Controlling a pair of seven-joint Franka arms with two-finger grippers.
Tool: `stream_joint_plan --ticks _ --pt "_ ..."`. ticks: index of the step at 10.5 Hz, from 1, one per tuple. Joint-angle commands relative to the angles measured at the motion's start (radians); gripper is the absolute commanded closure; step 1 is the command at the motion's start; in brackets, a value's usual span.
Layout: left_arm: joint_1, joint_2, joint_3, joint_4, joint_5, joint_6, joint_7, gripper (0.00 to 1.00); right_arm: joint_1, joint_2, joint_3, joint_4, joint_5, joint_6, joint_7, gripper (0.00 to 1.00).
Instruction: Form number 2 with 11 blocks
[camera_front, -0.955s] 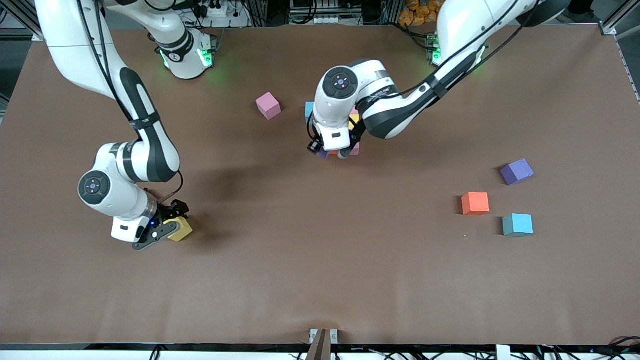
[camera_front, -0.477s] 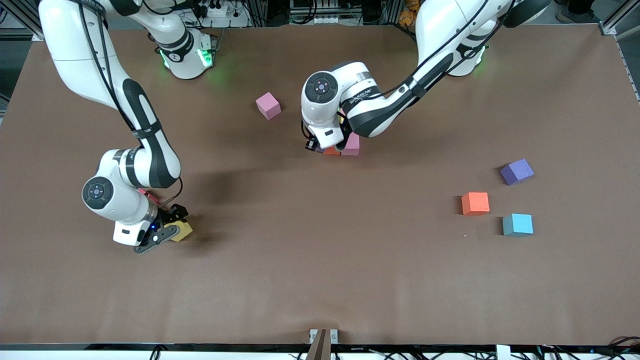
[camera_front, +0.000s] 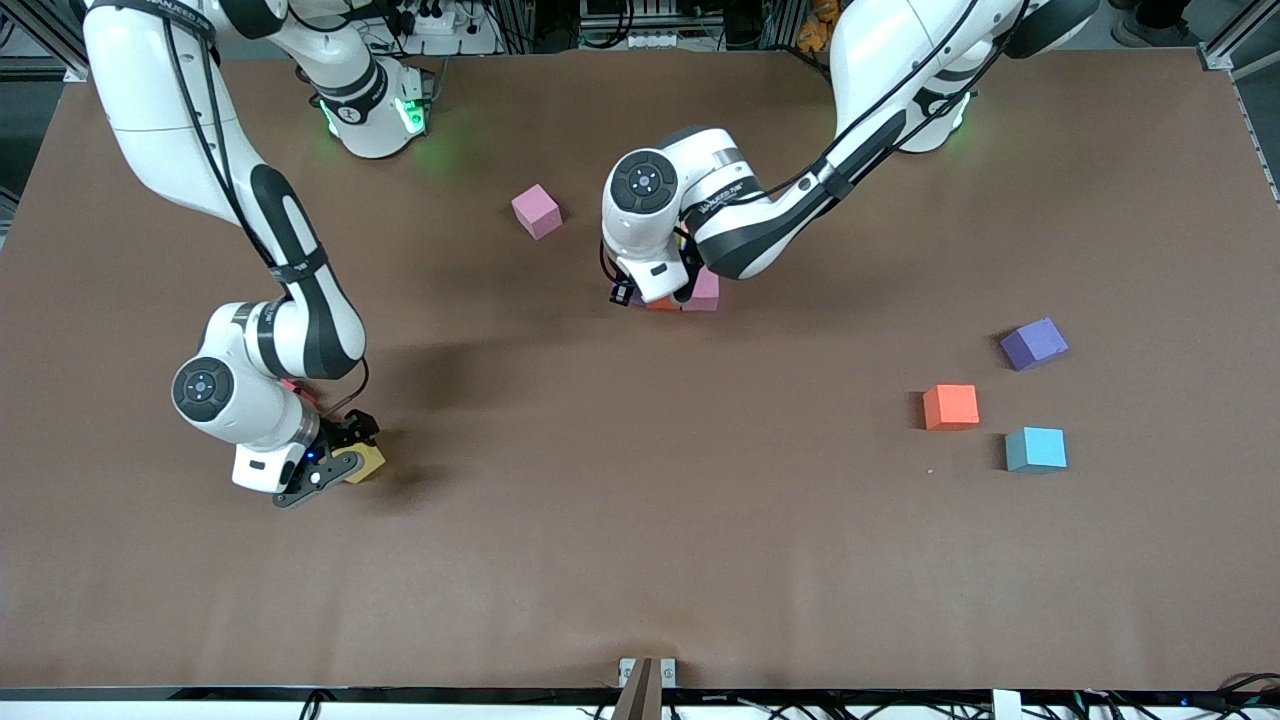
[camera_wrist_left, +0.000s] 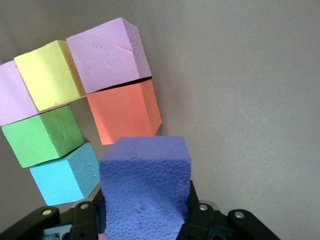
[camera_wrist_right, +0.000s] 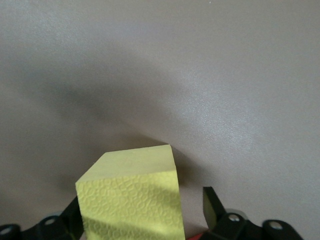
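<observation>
The left gripper (camera_wrist_left: 145, 220) has its fingers (camera_wrist_left: 197, 212) clamped on a purple block (camera_wrist_left: 145, 192), one on each side face, and holds it at the end of the cluster (camera_wrist_left: 80, 115) of placed blocks, just beside the orange block (camera_wrist_left: 125, 112). In the left wrist view the cluster shows a pink block (camera_wrist_left: 107, 55) touching the orange one, a yellow block (camera_wrist_left: 47, 75), a green block (camera_wrist_left: 42, 135), a blue block (camera_wrist_left: 65, 175) and a second pink one cut off at the frame edge. From the front view the left arm's wrist covers most of this group; only a pink corner (camera_front: 706, 290) and slivers of orange and purple show.

The right gripper (camera_front: 335, 465) is closing on a yellow cube (camera_wrist_right: 130, 200) between its fingers (camera_wrist_right: 210, 205) at the right arm's end of the brown tabletop (camera_front: 640, 520); whether the cube rests on the surface cannot be told.

Loose blocks lie apart: a pink one (camera_front: 537, 211) near the cluster, and a purple cube (camera_front: 1034, 343), an orange cube (camera_front: 950, 407) and a blue cube (camera_front: 1035, 449) toward the left arm's end
</observation>
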Motion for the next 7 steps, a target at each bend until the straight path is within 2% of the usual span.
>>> stream_joint_plan --ticks 1,5,7 --pt "-0.02 0.015 0.011 0.036 -0.035 -0.017 -0.071 0.41 -0.011 0.015 0.012 0.023 -0.001 -0.003 -0.01 0.27" --pt "-0.034 0.053 0.014 0.093 -0.036 -0.017 -0.257 0.41 -0.011 0.016 0.014 0.023 -0.001 -0.003 -0.01 0.58" --pt "-0.078 0.056 0.051 0.093 -0.038 -0.017 -0.265 0.41 -0.009 0.015 0.014 0.024 -0.001 -0.003 -0.005 0.66"
